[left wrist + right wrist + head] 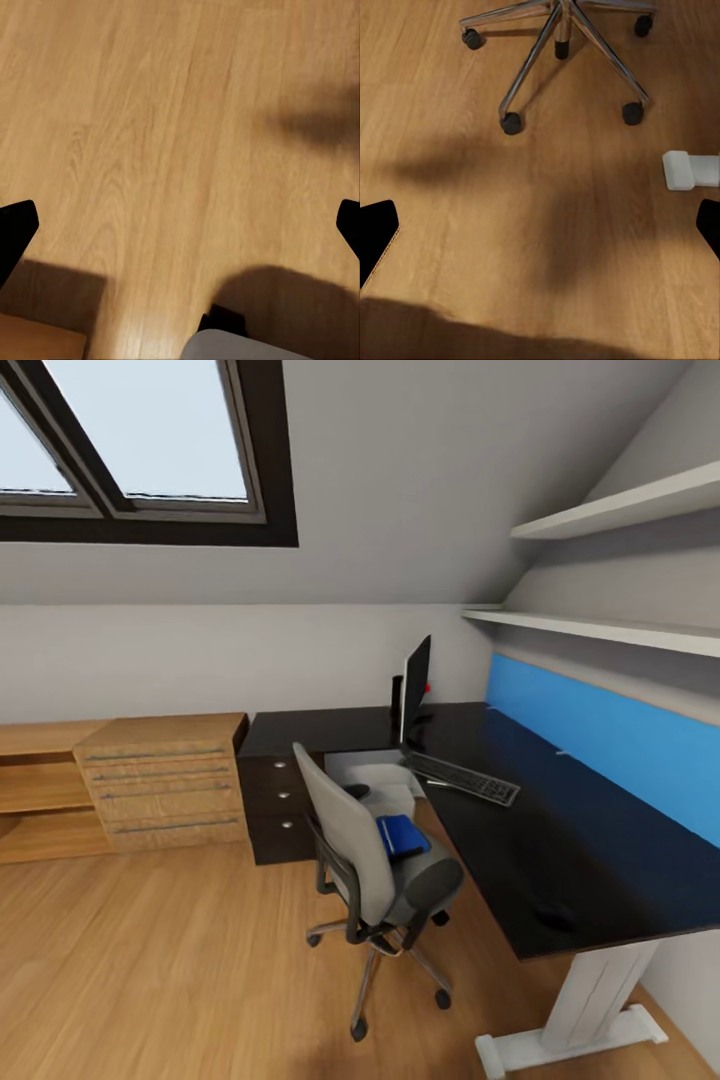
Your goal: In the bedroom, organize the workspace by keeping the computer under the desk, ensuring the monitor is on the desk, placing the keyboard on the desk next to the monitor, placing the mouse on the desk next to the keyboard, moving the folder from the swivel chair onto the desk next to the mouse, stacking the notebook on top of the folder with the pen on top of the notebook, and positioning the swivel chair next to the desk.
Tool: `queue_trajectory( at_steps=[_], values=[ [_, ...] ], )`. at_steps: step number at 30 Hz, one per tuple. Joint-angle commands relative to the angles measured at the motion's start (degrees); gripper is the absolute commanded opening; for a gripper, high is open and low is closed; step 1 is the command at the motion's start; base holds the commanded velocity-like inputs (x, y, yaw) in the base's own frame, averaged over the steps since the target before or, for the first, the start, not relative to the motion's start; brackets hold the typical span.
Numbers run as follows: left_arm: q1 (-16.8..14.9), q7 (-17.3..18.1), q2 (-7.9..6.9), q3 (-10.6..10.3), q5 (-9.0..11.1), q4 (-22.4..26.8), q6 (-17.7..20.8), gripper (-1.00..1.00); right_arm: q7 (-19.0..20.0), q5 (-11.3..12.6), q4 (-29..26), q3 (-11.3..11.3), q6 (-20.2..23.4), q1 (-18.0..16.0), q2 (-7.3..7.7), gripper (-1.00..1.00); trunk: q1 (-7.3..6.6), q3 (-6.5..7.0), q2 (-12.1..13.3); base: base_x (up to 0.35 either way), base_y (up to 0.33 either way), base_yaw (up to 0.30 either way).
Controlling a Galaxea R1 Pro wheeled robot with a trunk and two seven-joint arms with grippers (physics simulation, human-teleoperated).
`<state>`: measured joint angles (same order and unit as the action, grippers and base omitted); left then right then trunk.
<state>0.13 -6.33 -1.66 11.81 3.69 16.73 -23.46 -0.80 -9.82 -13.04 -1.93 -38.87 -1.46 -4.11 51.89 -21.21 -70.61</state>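
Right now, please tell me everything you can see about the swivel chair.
The swivel chair has a tall grey upholstered back, black armrests and a chrome five-star base on black castors. It stands upright on the wood floor, in the inner corner of the black desk, with its back towards the camera. A blue folder lies on its seat. Whether it touches the desk cannot be told.

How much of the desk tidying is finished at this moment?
Done: monitor, keyboard and mouse lie on the desk. In hand: nothing; both grippers hang open above the floor. Left: the folder is on the chair.
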Motion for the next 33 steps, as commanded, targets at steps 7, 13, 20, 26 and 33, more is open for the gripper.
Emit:
queue_trajectory(
  at_steps=[7,13,20,26,33],
  values=[
    [0.02,-0.14,0.30,-0.21,0.60,0.28,-0.12,1.00,-0.08,-0.01,0.02,-0.18,-0.15,-0.03,0.15,1.00,0.03,-0.05,-0.03,0.126,0.067,0.000],
    [0.02,-0.48,1.83,-0.16,0.54,0.49,-2.27,1.00,-0.08,-0.01,-0.05,-0.18,-0.15,-0.03,0.14,1.00,1.35,-1.13,-2.44,0.006,0.003,0.000],
    [0.00,-0.62,1.91,-0.14,0.53,0.49,-2.37,1.00,-0.08,-0.03,-0.05,-0.18,-0.15,-0.03,0.15,1.00,2.89,-2.39,-5.25,0.000,0.000,0.000],
    [0.01,-0.69,1.92,-0.12,0.54,0.49,-2.38,1.00,-0.08,-0.03,-0.04,-0.17,-0.15,-0.03,0.16,1.00,4.21,-3.46,-7.65,0.000,0.000,0.000],
    [0.03,-0.78,1.80,-0.02,0.60,1.39,-2.42,1.00,-0.08,-0.02,0.03,-0.14,-0.15,-0.03,0.16,1.00,5.74,-4.72,-10.46,-0.003,0.000,0.000]
  ],
)
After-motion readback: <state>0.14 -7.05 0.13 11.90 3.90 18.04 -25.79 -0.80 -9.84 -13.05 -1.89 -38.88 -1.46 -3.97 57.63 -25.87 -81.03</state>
